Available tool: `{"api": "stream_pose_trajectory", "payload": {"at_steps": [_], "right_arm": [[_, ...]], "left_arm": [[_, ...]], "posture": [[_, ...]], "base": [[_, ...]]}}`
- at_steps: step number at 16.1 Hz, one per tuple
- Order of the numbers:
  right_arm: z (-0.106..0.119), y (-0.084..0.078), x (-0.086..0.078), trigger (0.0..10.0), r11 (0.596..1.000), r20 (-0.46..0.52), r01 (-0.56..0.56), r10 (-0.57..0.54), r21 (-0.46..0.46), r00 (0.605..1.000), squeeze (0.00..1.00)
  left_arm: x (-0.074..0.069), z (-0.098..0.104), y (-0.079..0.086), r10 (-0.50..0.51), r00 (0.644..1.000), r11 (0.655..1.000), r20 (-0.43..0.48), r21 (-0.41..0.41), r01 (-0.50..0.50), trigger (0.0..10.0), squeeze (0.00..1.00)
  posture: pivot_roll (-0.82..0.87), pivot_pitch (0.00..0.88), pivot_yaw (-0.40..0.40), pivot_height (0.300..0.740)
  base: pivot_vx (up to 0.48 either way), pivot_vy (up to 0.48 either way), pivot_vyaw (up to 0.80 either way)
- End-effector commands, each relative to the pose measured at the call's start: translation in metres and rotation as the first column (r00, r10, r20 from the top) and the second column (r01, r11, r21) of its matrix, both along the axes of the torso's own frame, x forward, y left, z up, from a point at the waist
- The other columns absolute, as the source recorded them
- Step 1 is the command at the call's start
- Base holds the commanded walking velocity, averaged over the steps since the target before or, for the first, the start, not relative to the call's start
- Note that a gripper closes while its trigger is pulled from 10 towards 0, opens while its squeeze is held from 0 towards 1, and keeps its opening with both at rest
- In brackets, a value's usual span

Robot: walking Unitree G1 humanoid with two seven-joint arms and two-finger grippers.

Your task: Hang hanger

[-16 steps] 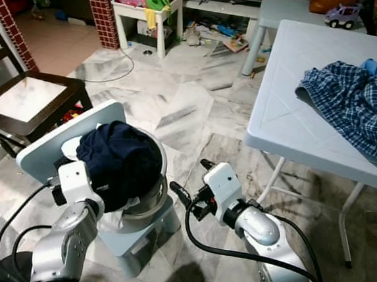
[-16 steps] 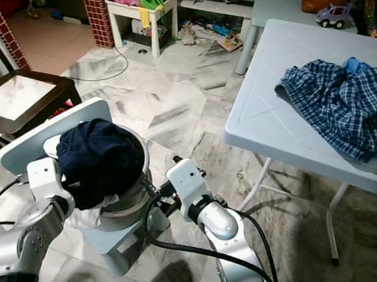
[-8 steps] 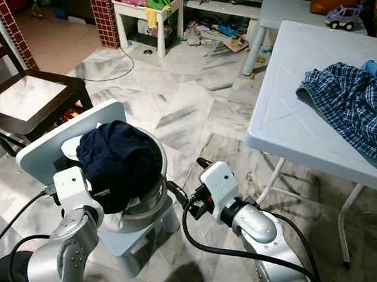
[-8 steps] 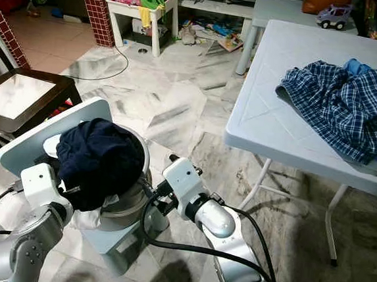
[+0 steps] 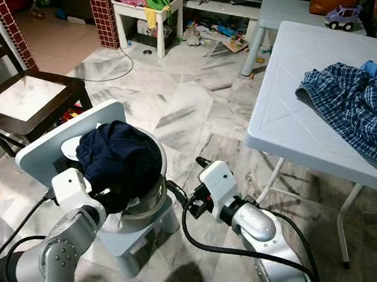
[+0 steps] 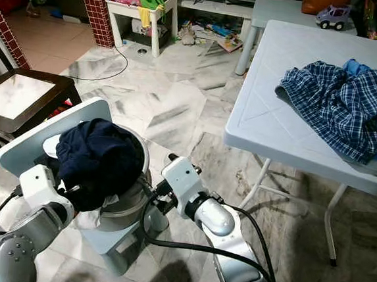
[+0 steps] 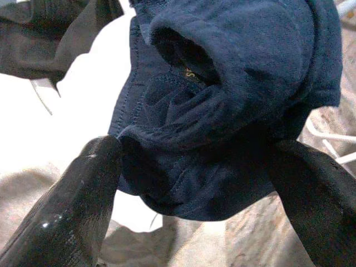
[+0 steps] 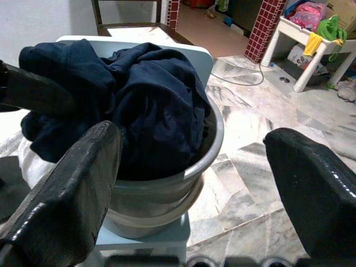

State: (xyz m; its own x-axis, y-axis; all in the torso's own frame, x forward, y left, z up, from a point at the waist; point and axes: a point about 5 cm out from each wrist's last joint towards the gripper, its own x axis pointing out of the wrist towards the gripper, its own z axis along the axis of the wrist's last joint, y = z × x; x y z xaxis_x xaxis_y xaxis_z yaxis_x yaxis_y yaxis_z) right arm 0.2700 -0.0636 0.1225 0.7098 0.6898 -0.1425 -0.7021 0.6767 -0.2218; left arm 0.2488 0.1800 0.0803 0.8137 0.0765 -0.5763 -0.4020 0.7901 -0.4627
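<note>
Left gripper [image 7: 189, 183] spread wide, fingers either side of navy garment [image 5: 117, 161] heaped in grey bucket [image 8: 167, 189]. Right gripper [image 8: 192, 183] spread wide beside bucket. Plaid shirt [image 5: 357, 103] on table [image 5: 289, 117].

Both eye views look forward and down from the head, with the bucket [image 5: 145, 196] low and left of centre and the table [image 5: 289, 117] to its right; they share nearly the whole scene, slightly offset sideways. The left wrist view sits very near the bucket's navy cloth [image 7: 222, 105]. The right wrist view faces the same bucket [image 8: 167, 189] from beside it, farther back.
</note>
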Motion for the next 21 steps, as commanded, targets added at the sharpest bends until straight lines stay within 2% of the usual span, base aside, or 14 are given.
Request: {"api": "stream_pose_trajectory", "payload": {"at_steps": [1,5,6,9,11,12,14,15,16,17,19,20,21], "right_arm": [[0.001,0.003,0.001,10.0,1.000,0.004,-0.017,0.017,0.001,1.000,0.00],[-0.001,0.002,0.002,10.0,1.000,0.007,-0.022,0.022,-0.008,1.000,0.00],[0.001,0.003,0.004,10.0,1.000,0.012,-0.022,0.022,-0.005,1.000,0.00],[0.003,0.005,0.005,10.0,0.999,0.027,-0.032,0.032,-0.010,0.999,0.00],[0.005,0.001,0.007,10.0,0.999,0.035,-0.030,0.030,-0.021,0.999,0.00],[0.004,-0.002,0.008,10.0,0.999,0.037,-0.024,0.025,-0.026,0.999,0.00],[0.003,-0.003,0.010,10.0,0.999,0.037,-0.016,0.017,-0.030,0.999,0.00],[0.003,-0.002,0.011,10.0,1.000,0.039,-0.009,0.010,-0.025,0.999,0.00],[0.003,-0.001,0.012,10.0,1.000,0.040,-0.006,0.006,-0.020,0.999,0.00],[0.002,0.001,0.012,10.0,1.000,0.037,-0.006,0.006,-0.015,0.999,0.00],[0.000,0.003,0.011,10.0,1.000,0.032,-0.010,0.010,-0.009,0.999,0.00],[-0.001,0.004,0.010,10.0,1.000,0.030,-0.012,0.012,-0.008,0.999,0.00],[-0.002,0.004,0.011,10.0,1.000,0.030,-0.013,0.013,-0.008,0.999,0.00]], "left_arm": [[0.000,-0.004,-0.038,-0.001,1.000,0.986,-0.015,-0.165,-0.002,10.0,0.00],[0.010,0.011,-0.047,-0.043,0.999,0.982,0.030,-0.181,0.047,10.0,0.00],[0.013,0.009,-0.044,0.009,0.999,0.978,0.047,-0.211,0.001,10.0,0.00],[0.019,-0.001,-0.050,0.036,0.998,0.953,0.061,-0.303,-0.016,10.0,0.00],[0.025,0.006,-0.061,0.003,0.995,0.950,0.095,-0.310,0.027,10.0,0.00],[0.027,0.010,-0.067,-0.040,0.992,0.958,0.117,-0.278,0.071,10.0,0.00],[0.027,0.013,-0.065,-0.124,0.982,0.977,0.140,-0.158,0.146,10.0,0.00],[0.024,0.010,-0.051,-0.183,0.976,0.983,0.122,0.004,0.184,10.0,0.00],[0.020,0.005,-0.035,-0.183,0.979,0.982,0.084,0.067,0.178,10.0,0.00],[0.014,0.002,-0.015,-0.199,0.979,0.959,0.040,0.215,0.187,10.0,0.00],[0.007,0.001,0.000,-0.209,0.978,0.938,0.026,0.290,0.192,10.0,0.00],[0.005,0.001,0.004,-0.227,0.974,0.913,0.011,0.350,0.209,10.0,0.00],[0.004,0.000,0.005,-0.241,0.970,0.901,0.000,0.371,0.224,10.0,0.00]], "posture": [[-0.08,0.080,0.029,0.740],[-0.07,0.076,0.030,0.740],[-0.07,0.075,0.030,0.740],[-0.09,0.076,0.026,0.740],[-0.10,0.081,0.024,0.740],[-0.10,0.080,0.026,0.740],[-0.09,0.075,0.033,0.740],[-0.08,0.074,0.037,0.740],[-0.07,0.073,0.040,0.740],[-0.05,0.073,0.042,0.740],[-0.04,0.071,0.040,0.740],[-0.04,0.071,0.039,0.740],[-0.04,0.070,0.039,0.740]], "base": [[0.000,0.000,0.00],[0.000,0.000,0.00],[0.000,0.000,0.00],[0.000,0.000,0.00],[0.000,0.000,0.00],[0.000,0.000,0.00],[0.000,0.000,0.00],[0.000,0.000,0.00],[0.000,0.000,0.00],[0.000,0.000,0.00],[0.000,0.000,0.00],[0.000,0.000,0.00],[0.000,0.000,0.00]]}}
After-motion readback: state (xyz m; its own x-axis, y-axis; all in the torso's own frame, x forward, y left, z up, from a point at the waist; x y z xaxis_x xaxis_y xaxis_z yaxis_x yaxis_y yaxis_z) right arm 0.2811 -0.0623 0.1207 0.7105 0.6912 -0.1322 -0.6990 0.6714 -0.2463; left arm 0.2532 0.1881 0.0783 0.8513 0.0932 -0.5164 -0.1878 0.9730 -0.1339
